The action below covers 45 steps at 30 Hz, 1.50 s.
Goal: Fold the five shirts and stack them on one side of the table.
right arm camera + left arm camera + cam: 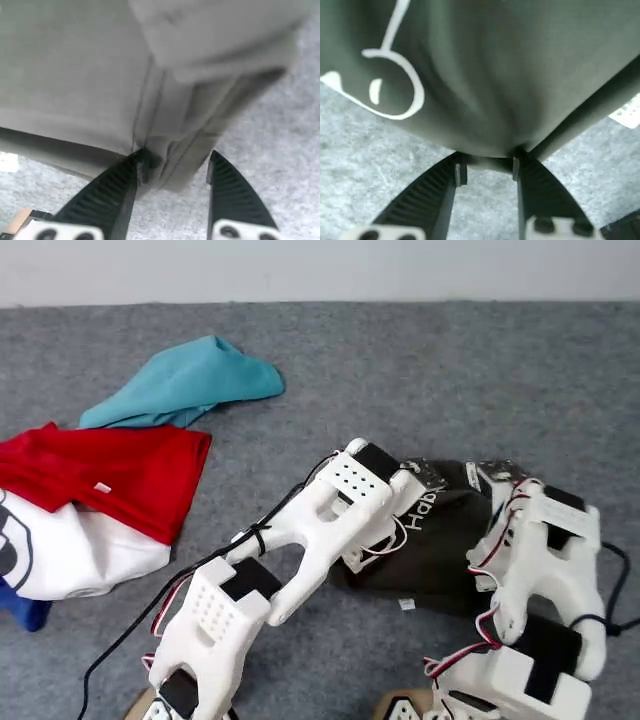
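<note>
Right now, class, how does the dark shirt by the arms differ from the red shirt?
The dark shirt carries white print; the red shirt shows none. The dark shirt is bunched up; the red shirt lies flatter, overlapping a white shirt. The left gripper and right gripper are each part open at the dark shirt; nothing holds the red shirt. Neither is folded neatly.

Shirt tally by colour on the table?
teal shirt: 1
red shirt: 1
white shirt: 1
blue shirt, mostly hidden by the white one: 1
black shirt: 1
Total: 5
</note>
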### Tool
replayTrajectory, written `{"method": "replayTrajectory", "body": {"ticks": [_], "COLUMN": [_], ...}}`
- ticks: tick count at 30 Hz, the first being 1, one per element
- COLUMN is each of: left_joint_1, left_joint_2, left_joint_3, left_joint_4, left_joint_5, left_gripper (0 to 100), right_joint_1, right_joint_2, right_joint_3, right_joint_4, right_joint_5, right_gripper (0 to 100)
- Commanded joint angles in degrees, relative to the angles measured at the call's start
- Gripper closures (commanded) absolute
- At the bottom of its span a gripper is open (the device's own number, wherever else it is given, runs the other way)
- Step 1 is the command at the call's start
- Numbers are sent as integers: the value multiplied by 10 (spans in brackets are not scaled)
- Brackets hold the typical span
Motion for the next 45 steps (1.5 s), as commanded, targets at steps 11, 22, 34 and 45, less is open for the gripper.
{"method": "replayTrajectory", "body": {"ticks": [11,22,34,45], "left_joint_1": [-76,-156,-132,-98], "left_joint_2": [-125,-183,-22,12], "left_joint_3": [-117,-124,-128,-127], "left_joint_4": [18,-6,-194,-360], "left_joint_5": [-3,0,2,2], "left_gripper": [844,842,841,844], "right_joint_1": [15,-64,-121,-89], "right_joint_2": [-184,-119,-27,36], "right_joint_3": [-49,-54,-62,-72], "right_joint_4": [-10,-89,-209,-284], "right_joint_5": [-75,-99,-132,-114], "right_gripper": [798,798,799,847]}}
